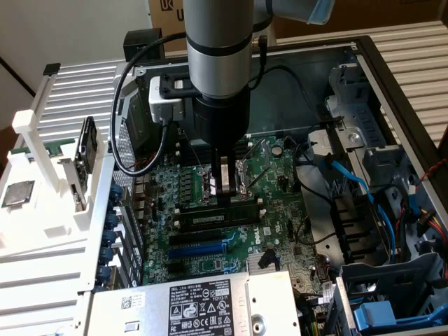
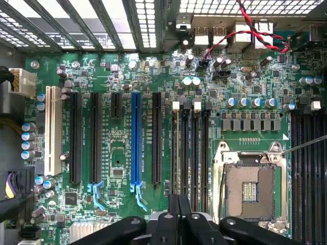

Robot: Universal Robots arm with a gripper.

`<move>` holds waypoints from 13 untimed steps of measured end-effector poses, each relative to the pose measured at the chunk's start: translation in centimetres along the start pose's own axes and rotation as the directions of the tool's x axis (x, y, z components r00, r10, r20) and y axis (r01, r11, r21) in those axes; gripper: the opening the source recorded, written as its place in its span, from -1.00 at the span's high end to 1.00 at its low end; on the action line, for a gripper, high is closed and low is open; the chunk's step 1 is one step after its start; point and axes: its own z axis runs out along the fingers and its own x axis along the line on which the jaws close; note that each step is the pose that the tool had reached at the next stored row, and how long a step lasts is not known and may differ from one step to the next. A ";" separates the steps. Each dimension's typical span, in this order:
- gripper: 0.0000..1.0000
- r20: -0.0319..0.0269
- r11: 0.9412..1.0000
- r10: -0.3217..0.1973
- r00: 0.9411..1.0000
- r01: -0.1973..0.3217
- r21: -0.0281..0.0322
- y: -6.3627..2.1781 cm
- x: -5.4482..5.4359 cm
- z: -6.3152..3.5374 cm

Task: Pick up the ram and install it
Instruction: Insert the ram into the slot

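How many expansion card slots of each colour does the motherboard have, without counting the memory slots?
White slot: 1
Blue slot: 1
Black slots: 4 (three long, one short)
Total: 6

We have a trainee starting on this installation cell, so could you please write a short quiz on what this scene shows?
1. True or false: the CPU socket holds a processor.
2. The pincer is nearest to: A) the ram; B) the blue cable; C) the power supply.
3. Where does the loose processor chip lie?

Key: 1 false, the socket is empty. 2 A. 3 On the white fixture, at the exterior view's left.
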 end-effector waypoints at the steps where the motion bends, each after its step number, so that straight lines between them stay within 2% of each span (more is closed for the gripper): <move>1: 0.80 0.000 1.000 0.000 1.000 0.000 0.000 0.00 0.0 0.00; 13: 0.80 0.000 1.000 0.001 1.000 -0.001 0.000 0.16 -0.2 0.08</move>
